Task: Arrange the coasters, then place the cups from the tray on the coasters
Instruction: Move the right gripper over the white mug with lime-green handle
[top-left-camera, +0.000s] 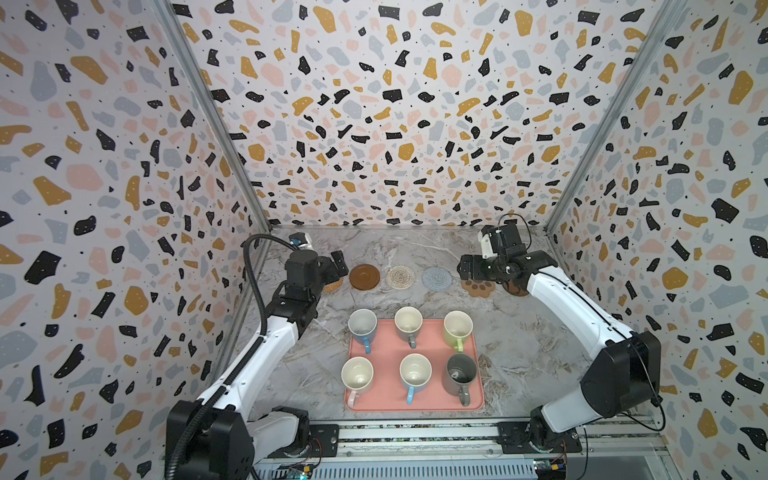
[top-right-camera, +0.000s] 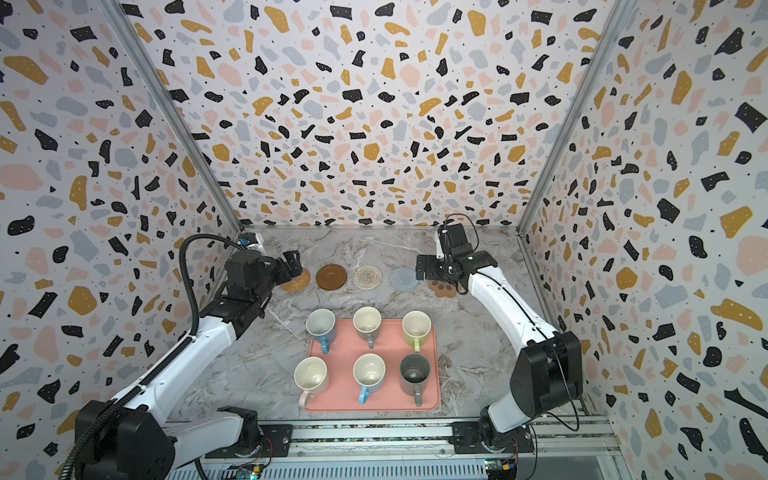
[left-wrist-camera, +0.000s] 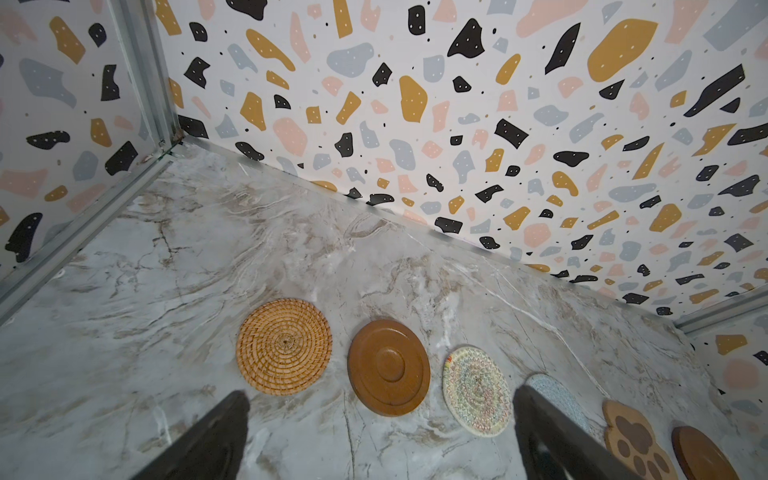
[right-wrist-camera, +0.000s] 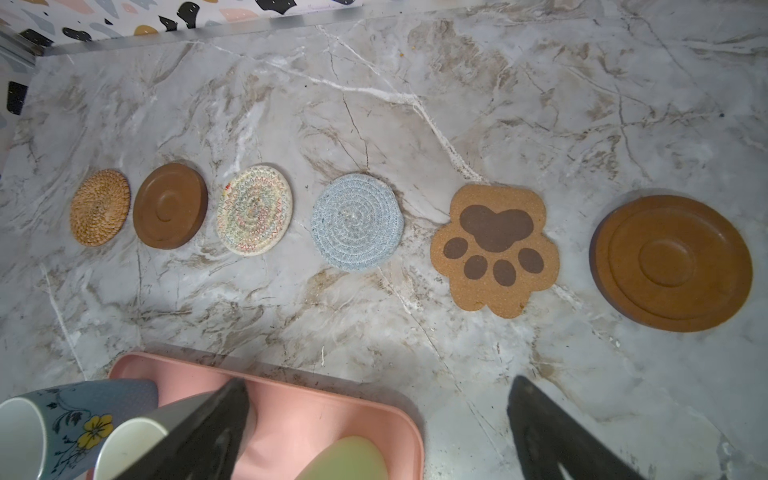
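The left gripper (top-left-camera: 337, 266) and right gripper (top-left-camera: 464, 269) are held apart, empty. The cups (top-left-camera: 414, 372) are found on the tray (top-left-camera: 388, 353), back toward the bases — the blue cup (top-left-camera: 363, 325) nearest the left.

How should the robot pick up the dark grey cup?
Probably by its rim, from above. The dark grey cup stands upright and open on the tray, so one jaw can slip inside. Its handle points at the tray's near edge, so pinch the far wall.
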